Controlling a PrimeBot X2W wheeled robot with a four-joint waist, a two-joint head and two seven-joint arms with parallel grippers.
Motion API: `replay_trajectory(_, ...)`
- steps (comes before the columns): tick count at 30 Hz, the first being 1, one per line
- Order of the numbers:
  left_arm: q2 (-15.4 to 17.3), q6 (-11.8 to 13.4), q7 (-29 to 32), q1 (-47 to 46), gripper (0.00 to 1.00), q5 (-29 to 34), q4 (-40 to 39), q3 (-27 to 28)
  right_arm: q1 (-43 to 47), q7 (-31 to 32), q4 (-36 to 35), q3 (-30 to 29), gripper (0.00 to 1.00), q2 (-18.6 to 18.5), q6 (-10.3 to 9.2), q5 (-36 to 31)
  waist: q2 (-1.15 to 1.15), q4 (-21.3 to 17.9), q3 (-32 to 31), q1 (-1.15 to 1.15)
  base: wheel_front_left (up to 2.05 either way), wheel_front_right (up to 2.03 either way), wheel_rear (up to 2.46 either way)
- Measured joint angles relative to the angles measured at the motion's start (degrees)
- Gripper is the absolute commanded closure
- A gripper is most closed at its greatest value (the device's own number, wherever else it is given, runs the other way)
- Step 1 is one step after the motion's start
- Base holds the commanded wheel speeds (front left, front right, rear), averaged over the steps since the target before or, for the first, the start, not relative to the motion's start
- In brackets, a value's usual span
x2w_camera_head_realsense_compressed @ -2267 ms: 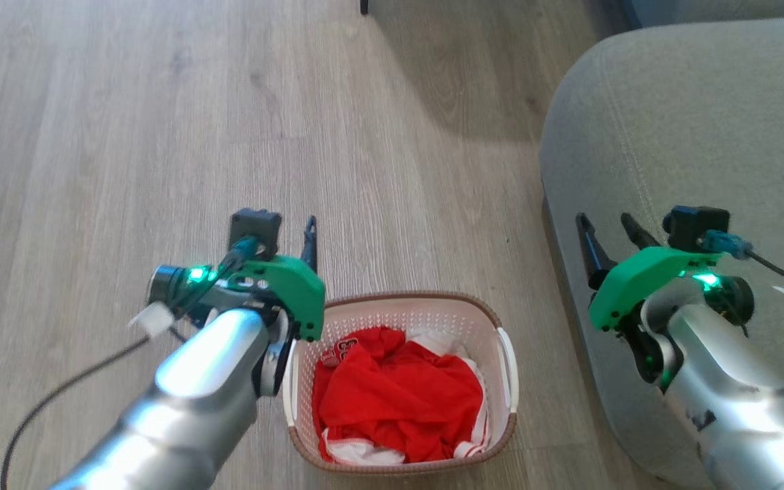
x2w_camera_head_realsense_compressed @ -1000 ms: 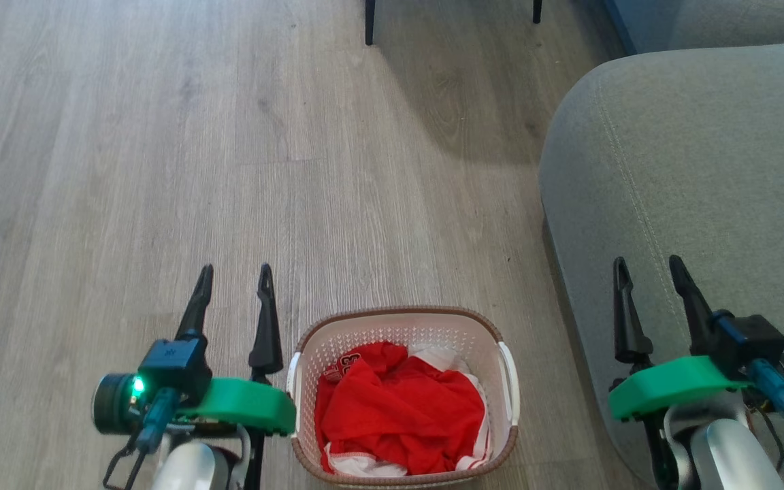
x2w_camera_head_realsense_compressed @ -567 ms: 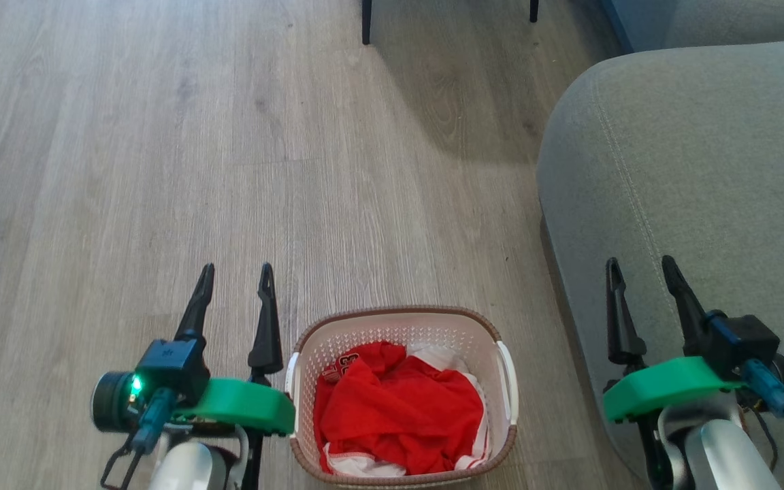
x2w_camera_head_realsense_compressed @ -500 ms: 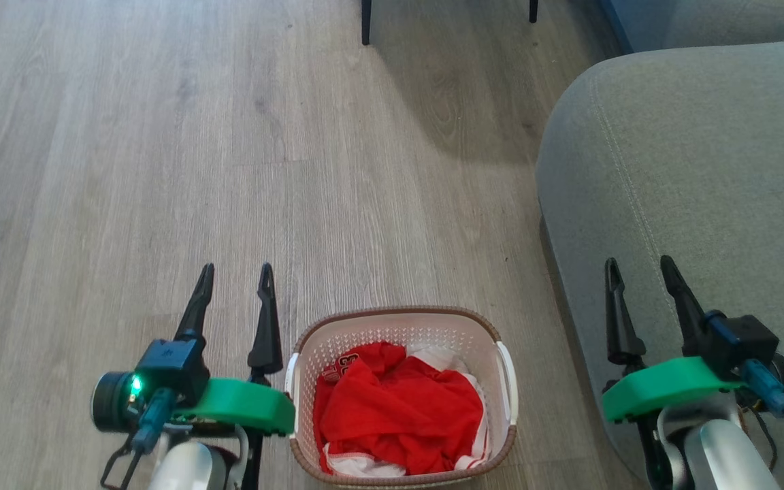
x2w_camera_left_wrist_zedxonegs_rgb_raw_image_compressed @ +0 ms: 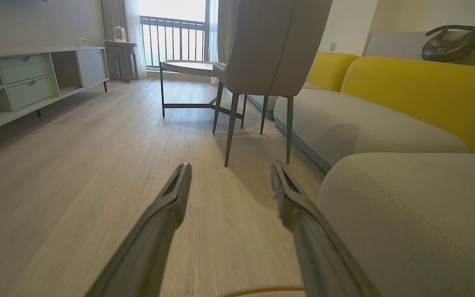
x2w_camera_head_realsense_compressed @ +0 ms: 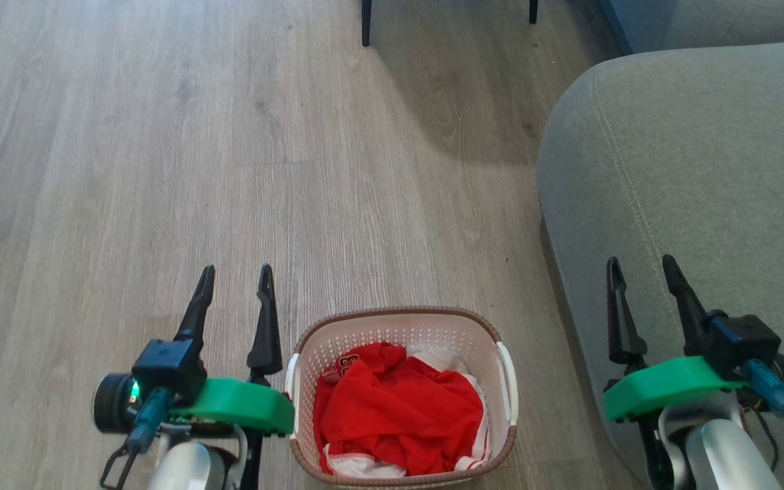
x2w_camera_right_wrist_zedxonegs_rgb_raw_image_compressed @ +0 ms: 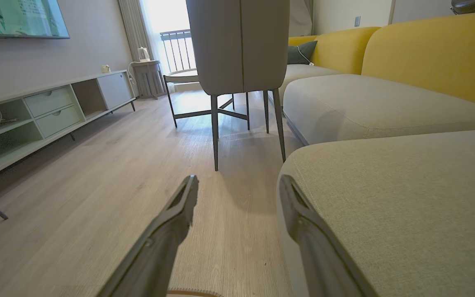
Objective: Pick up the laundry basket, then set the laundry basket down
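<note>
The laundry basket [x2w_camera_head_realsense_compressed: 402, 324], white and perforated with a brown rim and white side handles, rests on the wood floor at the bottom centre of the head view, holding red and white clothes [x2w_camera_head_realsense_compressed: 399, 415]. My left gripper [x2w_camera_head_realsense_compressed: 237, 277] is open just left of the basket, raised, fingers pointing forward. My right gripper [x2w_camera_head_realsense_compressed: 638, 267] is open over the sofa edge, well right of the basket. A sliver of brown rim [x2w_camera_left_wrist_zedxonegs_rgb_raw_image_compressed: 262, 291] appears at the bottom of the left wrist view between my open fingers [x2w_camera_left_wrist_zedxonegs_rgb_raw_image_compressed: 167, 214], and again as the rim [x2w_camera_right_wrist_zedxonegs_rgb_raw_image_compressed: 192, 293] in the right wrist view.
A grey sofa [x2w_camera_head_realsense_compressed: 698, 177] fills the right side, close to the basket. A grey chair [x2w_camera_left_wrist_zedxonegs_rgb_raw_image_compressed: 270, 45] on thin dark legs stands ahead, a round side table [x2w_camera_left_wrist_zedxonegs_rgb_raw_image_compressed: 188, 68] behind it, and a low cabinet [x2w_camera_left_wrist_zedxonegs_rgb_raw_image_compressed: 23, 82] along the left wall. Open floor [x2w_camera_head_realsense_compressed: 160, 170] lies ahead and left.
Since the earliest frame both arms drew back from beside the basket and turned to point forward. Over the last second nothing has visibly moved.
</note>
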Motion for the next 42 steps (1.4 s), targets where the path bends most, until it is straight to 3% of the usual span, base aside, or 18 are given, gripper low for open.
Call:
replay_trajectory(17,-0.01,-0.98,0.00,0.00,0.00,-2.87,-0.05,0.93,-0.01,0.00,0.00,-0.22,0.00,0.01,0.00,0.00,0.00,0.05,-0.10,0.00,0.00,0.00,0.00)
replay_trajectory(18,-0.01,-1.01,0.00,0.00,1.00,-3.02,-0.47,0.99,-0.01,0.00,0.00,-0.27,1.00,0.01,0.00,0.00,0.00,0.04,-0.06,0.00,0.00,0.00,0.00)
replay_trajectory(24,0.05,-0.96,0.13,2.87,1.00,-3.49,4.45,0.83,2.50,0.30,4.99,-0.01,1.00,0.03,0.00,0.33,0.00,0.05,-0.07,0.00,0.00,0.00,0.00)
replay_trajectory(42,0.27,-2.53,2.26,3.38,1.00,-15.34,5.42,1.86,3.16,2.38,5.48,-0.59,1.00,0.02,0.00,12.41,0.00,0.20,-0.24,0.00,0.00,0.00,0.00)
